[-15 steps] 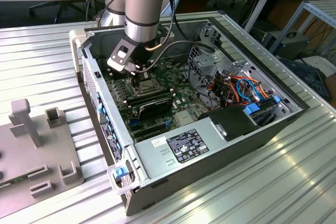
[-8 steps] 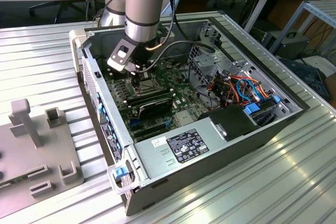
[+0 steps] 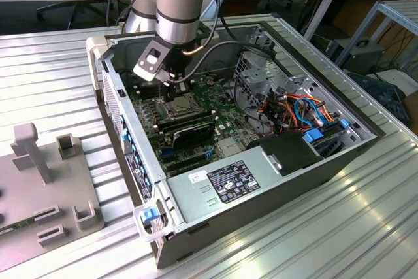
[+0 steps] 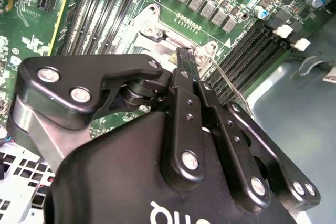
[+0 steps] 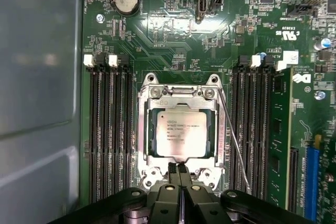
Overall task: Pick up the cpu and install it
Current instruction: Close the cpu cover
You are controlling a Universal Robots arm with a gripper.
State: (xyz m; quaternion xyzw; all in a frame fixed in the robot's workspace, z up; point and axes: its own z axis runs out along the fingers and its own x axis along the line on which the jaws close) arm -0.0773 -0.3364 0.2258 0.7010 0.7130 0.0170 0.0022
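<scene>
- the cpu (image 5: 181, 134) is being shown lying flat inside the socket frame (image 5: 144, 129) on the motherboard (image 5: 173, 30), silvery face up and square to the opening; the pick-up and the placing are therefore being judged as done
- nothing is being carried by the gripper (image 5: 180, 174); its fingertips (image 5: 173, 170) are being kept pressed together, with no gap and no part between them
- in the first wrist view the closed tips are being held at the edge of the socket frame, just beside one side of the cpu and centred on that side; whether the frame is being touched cannot be told
- in the second wrist view the gripper (image 4: 185, 57) is being seen low over the same frame edge, with the thin wire lever (image 4: 227, 83) running slantwise close beside it
- the lever (image 5: 233, 145) is being seen angled away from the frame rather than tucked along it; the clamping is thus being judged as possibly left to do, though this cannot be told for certain
- in the exterior view the gripper (image 3: 171, 82) is being held down inside the open computer case (image 3: 130, 148), directly over the socket area, by the arm (image 3: 179, 4)
</scene>
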